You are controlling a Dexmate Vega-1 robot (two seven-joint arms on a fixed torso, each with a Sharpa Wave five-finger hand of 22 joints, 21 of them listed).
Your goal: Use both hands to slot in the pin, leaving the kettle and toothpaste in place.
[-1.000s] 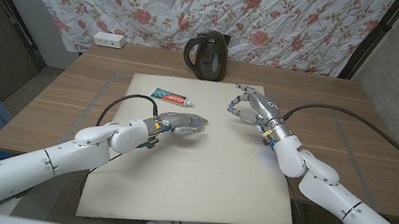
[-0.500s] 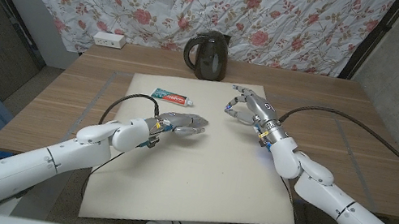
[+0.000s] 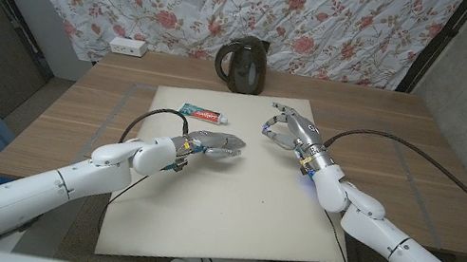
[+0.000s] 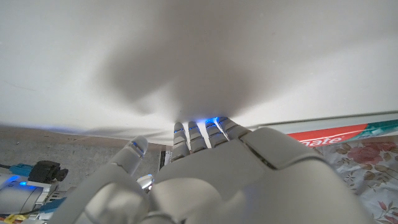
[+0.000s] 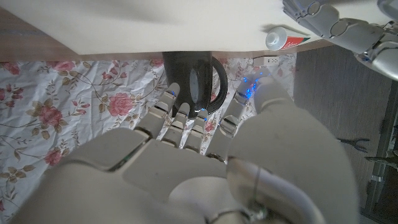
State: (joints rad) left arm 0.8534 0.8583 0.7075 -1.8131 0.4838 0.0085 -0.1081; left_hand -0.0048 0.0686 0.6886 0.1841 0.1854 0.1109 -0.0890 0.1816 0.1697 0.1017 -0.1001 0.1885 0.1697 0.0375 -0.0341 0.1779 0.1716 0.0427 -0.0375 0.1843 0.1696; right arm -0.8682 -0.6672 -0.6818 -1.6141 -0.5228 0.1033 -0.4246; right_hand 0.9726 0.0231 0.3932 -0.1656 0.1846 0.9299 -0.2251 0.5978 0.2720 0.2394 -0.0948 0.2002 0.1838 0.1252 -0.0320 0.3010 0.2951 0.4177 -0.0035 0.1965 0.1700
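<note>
— Where's the pin?
— Can't make one out. The left hand (image 3: 217, 144) hovers over the mat (image 3: 230, 207), fingers stretched together toward the right hand (image 3: 290, 128), which is curled; whether either pinches anything, I can't tell.
— Behind them?
— Toothpaste (image 3: 199, 113) nearer the left, then the kettle (image 3: 243, 65).

- Bare white mat (image 3: 230, 207) lies between left hand (image 3: 217, 144) and right hand (image 3: 290, 128).
- Toothpaste (image 3: 199, 113) lies just beyond left hand, nearest obstacle.
- Kettle (image 3: 243, 66) stands beyond right hand, toward the left one, apart from both.
</note>
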